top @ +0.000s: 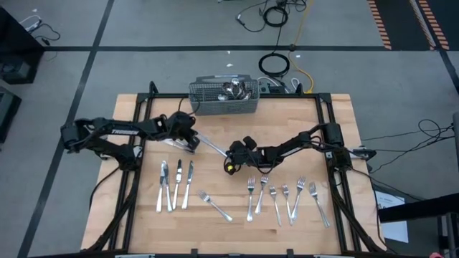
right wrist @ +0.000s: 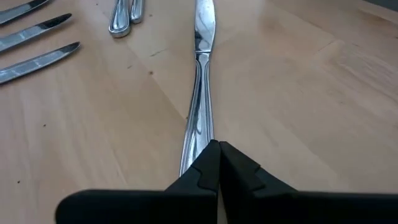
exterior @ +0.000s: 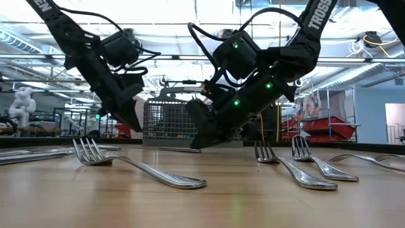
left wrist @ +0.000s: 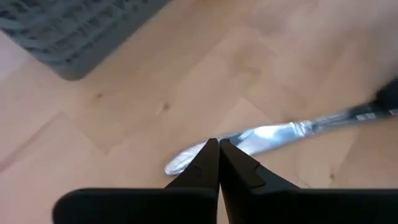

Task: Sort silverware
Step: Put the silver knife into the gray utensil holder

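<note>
A silver table knife [top: 211, 145] lies slanted between my two grippers near the table's middle. My right gripper [top: 231, 156] is shut on its handle end. My left gripper [top: 192, 142] is shut above its blade end [left wrist: 261, 137]. Four more knives [top: 176, 183] lie side by side at the near left. Several forks [top: 287, 197] lie at the near right, and one fork [top: 215, 206] lies apart between them. The grey wire-mesh basket [top: 224, 97] stands at the far edge with more silverware inside. My left gripper has its shut fingertips [left wrist: 208, 155] above the knife's blade [left wrist: 249, 138], a little back from the rounded tip. It comes slanting down from the table's left, across the blade. The blade is not pinched between them. My right gripper pinches the free end of the knife's handle [right wrist: 199, 134] between its two fingers. It comes slanting down from the table's right, and the fingers lie along the knife. The knife points away from the fingers, low over the wood; whether it touches the wood I cannot tell.
The basket [exterior: 168, 123] stands just beyond the knife, toward the far edge. Bare wood [top: 301, 122] shows at the far right. Black frame rails [top: 136, 179] run along the table's left and right sides.
</note>
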{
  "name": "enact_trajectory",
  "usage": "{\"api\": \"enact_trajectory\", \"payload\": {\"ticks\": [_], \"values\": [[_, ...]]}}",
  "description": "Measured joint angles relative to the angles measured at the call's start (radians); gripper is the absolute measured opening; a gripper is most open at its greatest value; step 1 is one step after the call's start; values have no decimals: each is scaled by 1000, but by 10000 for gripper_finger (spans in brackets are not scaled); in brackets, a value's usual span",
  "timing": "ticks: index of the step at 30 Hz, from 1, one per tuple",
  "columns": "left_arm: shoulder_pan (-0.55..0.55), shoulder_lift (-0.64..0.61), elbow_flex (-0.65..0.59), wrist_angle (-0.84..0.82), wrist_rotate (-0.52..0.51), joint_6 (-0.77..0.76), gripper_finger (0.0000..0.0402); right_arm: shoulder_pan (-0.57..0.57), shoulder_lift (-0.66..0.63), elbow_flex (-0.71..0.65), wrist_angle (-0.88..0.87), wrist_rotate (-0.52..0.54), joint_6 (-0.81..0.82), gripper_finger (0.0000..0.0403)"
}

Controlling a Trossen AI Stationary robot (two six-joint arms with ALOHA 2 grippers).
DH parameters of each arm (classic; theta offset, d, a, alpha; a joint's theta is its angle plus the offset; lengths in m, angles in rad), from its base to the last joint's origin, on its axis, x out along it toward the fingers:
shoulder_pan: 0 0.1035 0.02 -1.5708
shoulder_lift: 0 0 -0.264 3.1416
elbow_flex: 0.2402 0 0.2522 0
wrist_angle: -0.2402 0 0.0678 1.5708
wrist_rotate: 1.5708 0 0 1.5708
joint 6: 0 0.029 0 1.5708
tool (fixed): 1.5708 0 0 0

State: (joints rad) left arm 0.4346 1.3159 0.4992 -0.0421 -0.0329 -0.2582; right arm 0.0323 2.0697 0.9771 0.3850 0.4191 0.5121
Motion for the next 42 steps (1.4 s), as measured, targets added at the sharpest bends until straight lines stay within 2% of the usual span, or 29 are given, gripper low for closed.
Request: {"api": "enact_trajectory", "payload": {"ticks": [4,8,12,21,26,30,34,37,42], "values": [[32,7,0,-12,38,-21,53,10,-1,0,-10,2,-2,0],[59,50,0,19,109,-44,65,20,-2,0,-11,2,-10,0],[70,113,0,46,167,-59,55,23,-2,1,-14,0,-24,0],[71,187,3,91,185,-109,7,29,-2,1,-9,-11,-27,0],[83,218,5,115,184,-155,8,45,-2,1,-12,-11,-34,0],[84,247,6,127,203,-166,8,55,-2,1,1,-57,-52,0],[84,263,5,142,222,-192,8,53,-27,-1,-8,-90,4,1],[84,264,4,146,221,-206,8,54,-77,-4,-29,-98,6,15],[84,265,4,146,219,-208,8,54,-157,0,-24,-55,8,72]]}}
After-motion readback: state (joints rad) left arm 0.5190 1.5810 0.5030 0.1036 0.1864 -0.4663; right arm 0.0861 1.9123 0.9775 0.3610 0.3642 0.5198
